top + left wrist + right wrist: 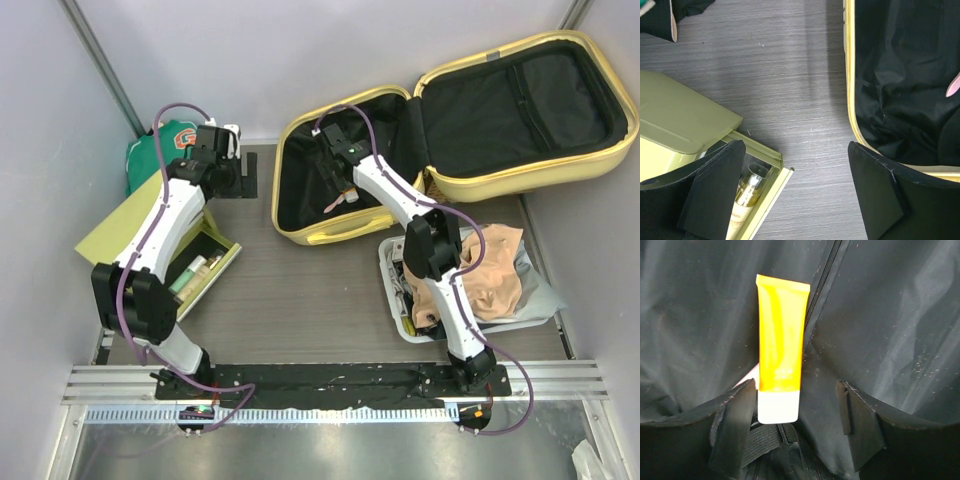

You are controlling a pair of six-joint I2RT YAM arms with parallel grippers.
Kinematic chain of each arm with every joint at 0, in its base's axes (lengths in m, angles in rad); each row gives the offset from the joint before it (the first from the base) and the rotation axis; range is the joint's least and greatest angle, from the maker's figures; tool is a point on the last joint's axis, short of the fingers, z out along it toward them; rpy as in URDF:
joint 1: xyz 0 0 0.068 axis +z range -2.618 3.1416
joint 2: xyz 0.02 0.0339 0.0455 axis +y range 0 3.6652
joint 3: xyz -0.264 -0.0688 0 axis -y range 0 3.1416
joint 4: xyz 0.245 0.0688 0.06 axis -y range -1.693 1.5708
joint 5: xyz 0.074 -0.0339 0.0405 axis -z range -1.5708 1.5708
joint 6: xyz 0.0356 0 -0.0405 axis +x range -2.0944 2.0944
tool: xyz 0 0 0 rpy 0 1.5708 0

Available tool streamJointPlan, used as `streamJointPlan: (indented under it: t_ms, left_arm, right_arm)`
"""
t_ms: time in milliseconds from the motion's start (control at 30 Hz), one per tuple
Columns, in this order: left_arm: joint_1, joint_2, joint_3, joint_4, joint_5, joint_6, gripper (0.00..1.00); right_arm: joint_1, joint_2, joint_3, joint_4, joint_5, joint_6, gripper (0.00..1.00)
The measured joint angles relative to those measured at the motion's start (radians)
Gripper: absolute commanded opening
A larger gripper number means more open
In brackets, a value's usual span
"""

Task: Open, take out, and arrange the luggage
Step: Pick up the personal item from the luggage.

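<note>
Right now I am reaching my right end effector (795, 407) into the near half of the luggage (330, 232), which is lying opened toward the far side of the counter (300, 290). An orange tube (780, 335) is lying on the black lining (890, 330), its long axis running straight away from me and its capped end sitting between my open jaws, not yet gripped. My left end effector (796, 160) is hovering open and empty just outside the shell.

The left arm (165, 225) and right arm (385, 185) wore white shells between black joints, a purple cable (183, 106) looping along each. Their fingers (735, 425) were matte black wedges with dusty edges.
</note>
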Motion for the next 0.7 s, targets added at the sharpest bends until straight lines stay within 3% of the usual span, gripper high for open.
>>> streamJointPlan:
  t_ms: [267,400,500,700]
  left_arm:
    - [0.003,-0.007,-0.004,0.012,0.004,0.0,0.9]
    - [0.005,-0.007,0.007,0.012,0.013,0.001,0.9]
    - [0.005,-0.005,0.035,0.012,0.023,0.002,0.9]
    - [0.006,0.03,0.135,0.038,0.211,0.002,0.89]
  right_arm:
    - [-0.01,0.043,0.01,-0.023,-0.013,0.008,0.58]
    - [-0.024,0.048,0.01,-0.022,-0.047,0.008,0.39]
    - [-0.034,0.048,0.01,-0.021,-0.063,0.008,0.32]
    - [-0.038,0.026,-0.006,0.023,-0.118,0.007,0.27]
